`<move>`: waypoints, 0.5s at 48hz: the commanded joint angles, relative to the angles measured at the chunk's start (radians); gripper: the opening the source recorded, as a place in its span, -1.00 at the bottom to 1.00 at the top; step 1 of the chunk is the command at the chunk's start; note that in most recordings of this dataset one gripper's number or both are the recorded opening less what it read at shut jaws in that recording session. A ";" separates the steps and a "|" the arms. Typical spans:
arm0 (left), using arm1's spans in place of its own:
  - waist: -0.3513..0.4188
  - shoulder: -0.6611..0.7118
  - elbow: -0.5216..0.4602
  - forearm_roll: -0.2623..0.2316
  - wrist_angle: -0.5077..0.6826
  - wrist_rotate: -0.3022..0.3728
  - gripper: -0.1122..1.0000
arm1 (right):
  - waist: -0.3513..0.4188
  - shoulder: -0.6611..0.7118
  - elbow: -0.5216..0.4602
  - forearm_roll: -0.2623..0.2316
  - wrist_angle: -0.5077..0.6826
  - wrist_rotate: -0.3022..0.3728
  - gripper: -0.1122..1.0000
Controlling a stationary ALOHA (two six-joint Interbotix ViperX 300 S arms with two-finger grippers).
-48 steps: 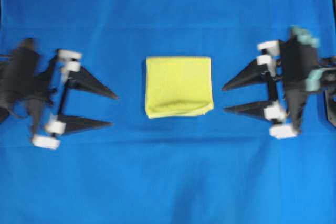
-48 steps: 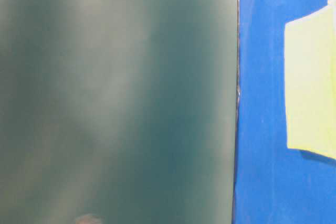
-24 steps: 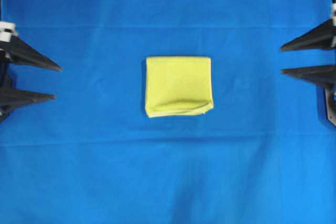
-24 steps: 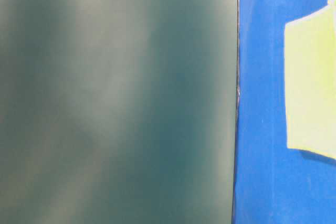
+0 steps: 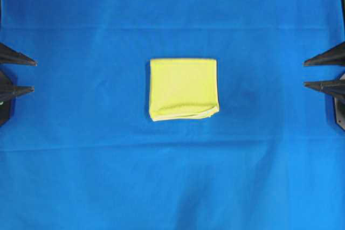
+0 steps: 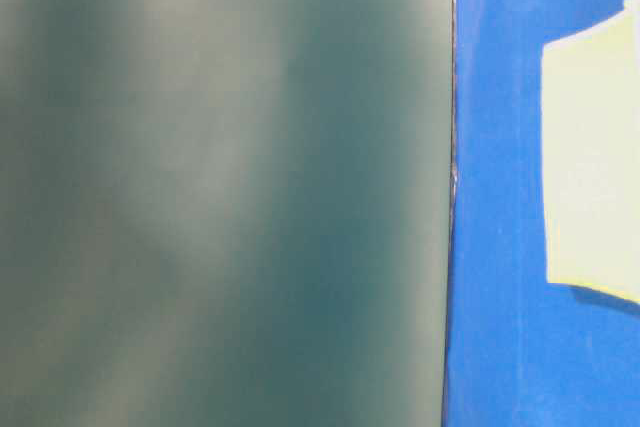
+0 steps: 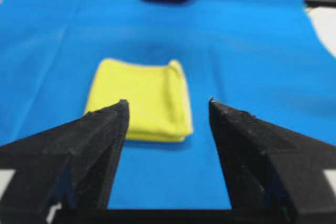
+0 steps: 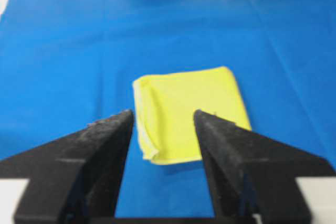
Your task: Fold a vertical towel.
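1. The towel (image 5: 184,89) lies folded into a nearly square pad in the middle of the blue cloth (image 5: 172,181), which covers the whole work surface in the overhead view.
2. The pad's upper, left and right edges look straight. Its lower edge is looser, with a paler hem showing and the lower right corner pushed slightly outward.
3. The left gripper (image 5: 17,75) shows only as two dark pointed fingertips at the left edge of the overhead view, level with the towel and well apart from it.
4. Its fingers stand wide apart with nothing between them. In the left wrist view the left gripper (image 7: 167,109) frames bare blue cloth and the near edge of the towel (image 7: 139,99), without touching it.
5. The right gripper (image 5: 322,72) likewise shows as two dark tips at the right edge, pointing toward the towel and well apart from it.
6. Its fingers are also spread wide and hold nothing. In the right wrist view the right gripper (image 8: 164,118) has the towel (image 8: 191,111) lying beyond its tips on the cloth.
7. In the table-level view a blurred grey-green surface (image 6: 220,187) fills most of the picture. A strip of blue cloth (image 6: 495,247) and part of the towel (image 6: 592,167) show at the right side.
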 commanded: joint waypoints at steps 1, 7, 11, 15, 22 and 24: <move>0.012 0.000 -0.006 0.002 0.000 -0.002 0.25 | -0.005 0.009 -0.011 0.003 -0.017 0.006 0.20; 0.012 0.002 -0.005 0.003 0.006 -0.005 0.25 | -0.005 0.008 -0.012 0.003 -0.015 0.005 0.20; 0.012 0.003 -0.005 0.003 0.014 -0.005 0.25 | -0.005 0.008 -0.012 0.003 -0.012 0.005 0.19; 0.012 0.002 -0.005 0.002 0.025 -0.005 0.25 | -0.005 0.008 -0.012 0.003 -0.012 0.005 0.20; 0.012 -0.002 -0.006 0.002 0.040 -0.005 0.25 | -0.005 0.008 -0.012 0.003 -0.012 0.005 0.20; 0.012 -0.003 -0.008 0.003 0.048 -0.005 0.25 | -0.005 0.008 -0.012 0.003 -0.012 0.005 0.20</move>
